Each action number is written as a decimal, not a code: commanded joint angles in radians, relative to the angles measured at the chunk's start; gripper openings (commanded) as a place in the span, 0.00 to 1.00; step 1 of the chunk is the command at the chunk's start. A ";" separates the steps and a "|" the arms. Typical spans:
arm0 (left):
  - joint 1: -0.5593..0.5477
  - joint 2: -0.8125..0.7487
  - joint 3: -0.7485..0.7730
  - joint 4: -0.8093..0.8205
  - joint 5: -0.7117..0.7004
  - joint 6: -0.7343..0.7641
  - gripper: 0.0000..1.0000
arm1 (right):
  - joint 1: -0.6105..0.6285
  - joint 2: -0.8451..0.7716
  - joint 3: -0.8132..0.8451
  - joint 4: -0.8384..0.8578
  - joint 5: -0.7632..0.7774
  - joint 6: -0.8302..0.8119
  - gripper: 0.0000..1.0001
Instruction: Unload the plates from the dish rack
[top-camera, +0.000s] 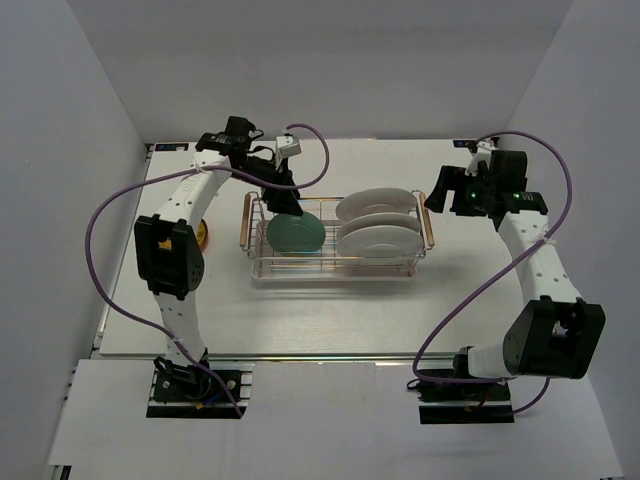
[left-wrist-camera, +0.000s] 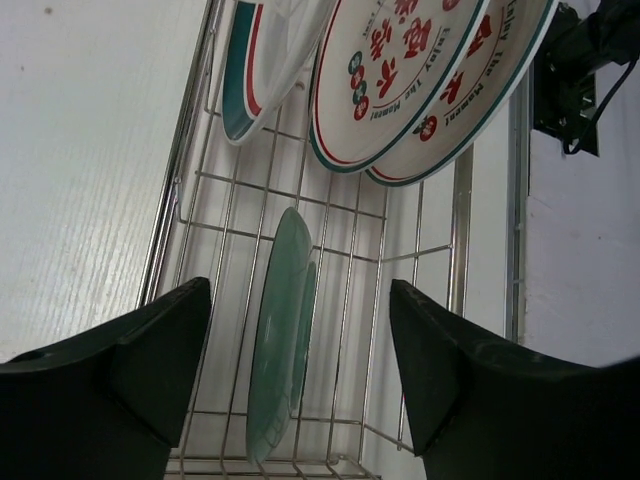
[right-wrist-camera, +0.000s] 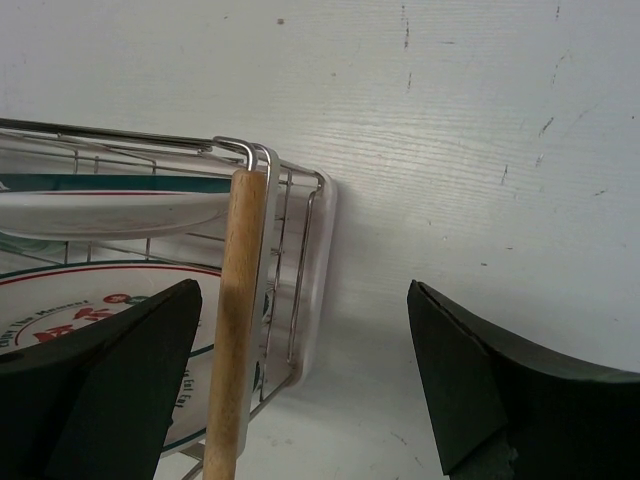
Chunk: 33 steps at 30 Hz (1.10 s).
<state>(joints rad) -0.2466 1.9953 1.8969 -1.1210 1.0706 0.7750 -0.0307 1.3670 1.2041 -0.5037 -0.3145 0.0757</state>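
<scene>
Teal plate (left-wrist-camera: 281, 335) is standing edge-on at lower centre, sitting untouched between the spread jaws of left gripper (left-wrist-camera: 300, 305); right gripper (right-wrist-camera: 303, 300) is hovering spread by wooden handle (right-wrist-camera: 240, 320).

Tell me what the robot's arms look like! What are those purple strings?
The left arm and right arm have white tubes joined by chunky black joints. The purple strings are cables, one looping along each arm. The left gripper and right gripper each have two thick black wedge-shaped fingers. A small green light glows near the right wrist.
</scene>
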 joint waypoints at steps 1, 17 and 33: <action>-0.023 -0.036 -0.025 0.013 -0.046 0.011 0.80 | 0.005 0.004 0.046 -0.007 0.014 0.006 0.89; -0.053 -0.015 -0.096 0.036 -0.152 0.038 0.44 | 0.002 0.020 0.100 -0.044 0.043 0.003 0.89; -0.053 -0.039 -0.035 -0.040 -0.109 0.079 0.01 | 0.005 0.027 0.091 -0.041 0.026 0.009 0.89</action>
<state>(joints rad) -0.3069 2.0315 1.8153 -1.1828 0.9691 0.8234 -0.0303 1.3975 1.2625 -0.5526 -0.2832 0.0761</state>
